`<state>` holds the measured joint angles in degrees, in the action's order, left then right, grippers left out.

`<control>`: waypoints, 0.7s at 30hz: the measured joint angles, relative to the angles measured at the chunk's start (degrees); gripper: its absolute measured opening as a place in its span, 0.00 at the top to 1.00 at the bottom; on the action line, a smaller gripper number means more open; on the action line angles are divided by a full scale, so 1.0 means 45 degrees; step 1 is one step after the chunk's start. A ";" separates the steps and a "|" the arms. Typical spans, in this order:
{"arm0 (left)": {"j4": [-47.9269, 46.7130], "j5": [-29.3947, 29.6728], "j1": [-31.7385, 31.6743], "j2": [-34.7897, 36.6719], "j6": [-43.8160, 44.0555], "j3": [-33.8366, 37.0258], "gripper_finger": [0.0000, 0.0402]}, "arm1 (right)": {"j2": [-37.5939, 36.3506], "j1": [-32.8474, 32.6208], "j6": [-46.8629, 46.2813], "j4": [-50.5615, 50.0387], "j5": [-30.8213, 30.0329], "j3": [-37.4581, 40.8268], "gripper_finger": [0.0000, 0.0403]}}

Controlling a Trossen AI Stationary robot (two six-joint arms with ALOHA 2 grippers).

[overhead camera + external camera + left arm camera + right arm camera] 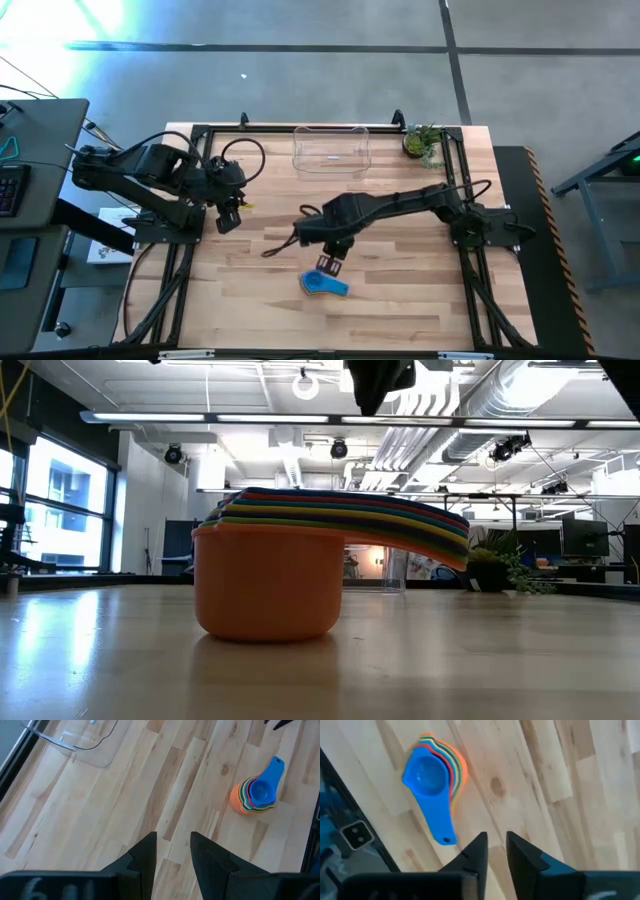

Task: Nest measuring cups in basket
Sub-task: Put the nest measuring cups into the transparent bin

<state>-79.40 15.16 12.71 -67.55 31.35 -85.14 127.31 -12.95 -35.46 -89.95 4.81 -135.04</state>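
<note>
The measuring cups [325, 285] sit nested in one stack on the table's near middle. An orange cup [268, 585] is at the bottom and a blue one [426, 774] on top, and their handles [410, 525] fan out to one side. The stack rests on the orange cup's base. My right gripper [496, 837] hovers above the table just beyond the blue handle's end [445, 839], fingers a little apart, touching nothing. It shows high over the stack in the low view [380, 382]. My left gripper [229, 222] waits at the table's left, narrowly open. The clear basket [331, 148] stands empty at the far edge.
A small potted plant [423, 142] stands at the far right corner beside the basket. A black frame rail [300, 128] runs around the table. A black cable [280, 245] loops above the wood left of my right gripper. Bare wood [260, 300] lies around the stack.
</note>
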 joint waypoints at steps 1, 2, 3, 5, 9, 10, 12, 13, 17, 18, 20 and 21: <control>0.0000 0.0025 0.0000 0.0000 0.0000 0.0000 0.73 | 0.0000 0.0135 0.0276 -0.0043 0.0028 0.0000 0.82; 0.0000 0.0060 0.0000 0.0000 0.0004 0.0000 0.73 | 0.0000 0.0263 0.0604 -0.0025 0.0076 0.0000 0.80; -0.0004 0.0081 0.0000 0.0000 0.0013 0.0000 0.73 | 0.0000 0.0409 0.0906 -0.0018 0.0199 0.0000 0.77; -0.0005 0.0087 0.0000 0.0000 0.0017 0.0000 0.73 | 0.0000 0.0725 0.1551 -0.0019 0.0442 0.0001 0.71; -0.0005 0.0087 0.0000 0.0000 0.0095 0.0000 0.73 | -0.0030 0.1300 0.2891 -0.0014 0.0606 0.0015 0.61; -0.0005 0.0087 0.0000 -0.0005 0.0236 0.0000 0.73 | -0.0060 0.1426 0.3132 -0.0019 0.0675 0.0024 0.59; -0.0005 0.0092 0.0000 -0.0005 0.0431 0.0000 0.73 | -0.0225 0.1691 0.3619 -0.0019 0.0955 0.0024 0.55; -0.0009 0.0088 0.0000 -0.0005 0.0513 0.0000 0.73 | -0.0322 0.1826 0.3871 -0.0014 0.1062 0.0024 0.54; -0.0010 0.0092 0.0000 -0.0005 0.0563 0.0000 0.72 | -0.0897 0.2271 0.4919 -0.0019 0.1173 0.0024 0.51; -0.0010 0.0092 0.0000 -0.0005 0.0565 0.0000 0.72 | -0.1044 0.2374 0.5153 -0.0014 0.1184 0.0024 0.51; -0.0010 0.0092 0.0000 -0.0005 0.0691 0.0000 0.72 | -0.1339 0.2589 0.5590 -0.0014 0.1187 0.0024 0.51; -0.0011 0.0096 0.0000 -0.0005 0.0817 0.0000 0.72 | -0.1514 0.2708 0.5753 -0.0015 0.1191 0.0026 0.51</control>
<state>-79.44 15.59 12.71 -67.57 35.03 -85.14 120.49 -0.77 -9.57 -90.02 10.17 -134.93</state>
